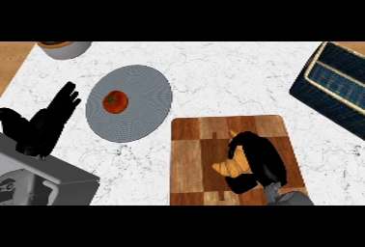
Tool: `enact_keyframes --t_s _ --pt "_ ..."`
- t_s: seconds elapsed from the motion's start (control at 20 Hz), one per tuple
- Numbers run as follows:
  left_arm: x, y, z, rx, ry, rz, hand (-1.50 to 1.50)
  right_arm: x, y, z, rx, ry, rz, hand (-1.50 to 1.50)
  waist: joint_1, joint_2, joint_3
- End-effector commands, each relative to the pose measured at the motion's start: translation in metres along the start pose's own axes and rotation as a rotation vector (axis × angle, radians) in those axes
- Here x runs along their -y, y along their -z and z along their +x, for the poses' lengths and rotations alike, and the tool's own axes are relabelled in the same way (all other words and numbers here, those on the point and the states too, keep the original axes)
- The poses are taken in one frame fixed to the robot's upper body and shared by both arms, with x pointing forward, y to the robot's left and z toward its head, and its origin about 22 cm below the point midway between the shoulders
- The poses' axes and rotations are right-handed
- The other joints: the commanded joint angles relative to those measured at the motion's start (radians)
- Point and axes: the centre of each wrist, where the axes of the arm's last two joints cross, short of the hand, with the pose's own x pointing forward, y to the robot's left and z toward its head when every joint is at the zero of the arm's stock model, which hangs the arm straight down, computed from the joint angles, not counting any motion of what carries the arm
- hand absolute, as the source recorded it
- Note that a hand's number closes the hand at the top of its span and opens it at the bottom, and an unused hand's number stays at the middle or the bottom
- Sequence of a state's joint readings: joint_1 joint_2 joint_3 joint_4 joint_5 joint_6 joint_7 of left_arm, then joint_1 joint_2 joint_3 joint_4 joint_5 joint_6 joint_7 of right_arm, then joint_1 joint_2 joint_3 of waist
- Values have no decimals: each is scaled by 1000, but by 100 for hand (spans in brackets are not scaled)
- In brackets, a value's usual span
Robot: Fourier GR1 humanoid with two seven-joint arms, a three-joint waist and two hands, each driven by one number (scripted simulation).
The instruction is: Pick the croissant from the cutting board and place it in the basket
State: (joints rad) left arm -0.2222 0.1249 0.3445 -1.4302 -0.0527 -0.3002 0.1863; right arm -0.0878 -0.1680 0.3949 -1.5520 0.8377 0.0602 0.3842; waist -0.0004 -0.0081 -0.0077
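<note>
A golden croissant lies on the wooden cutting board at the lower middle of the head view. My right hand is on the board with its fingers and thumb curled round the croissant, hiding much of it. The dark blue basket with a tan rim stands at the right edge, well apart from the board. My left hand rests open at the left, fingers pointing up, holding nothing.
A grey round plate with a red tomato lies left of the board. A grey bowl sits at the top left corner. The white marble counter ends in a wooden edge at the far left.
</note>
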Motion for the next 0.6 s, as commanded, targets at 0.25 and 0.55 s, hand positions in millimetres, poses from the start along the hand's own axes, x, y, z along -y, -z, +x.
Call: enact_keyframes --t_s 0.25,0.55 --pt "1 2 -6 -53 37 66 0 2 31 81 -191 43 -51 150 19 11 7" --pt "3 6 4 -53 25 80 0 14 59 130 -239 61 -78 150 27 11 8"
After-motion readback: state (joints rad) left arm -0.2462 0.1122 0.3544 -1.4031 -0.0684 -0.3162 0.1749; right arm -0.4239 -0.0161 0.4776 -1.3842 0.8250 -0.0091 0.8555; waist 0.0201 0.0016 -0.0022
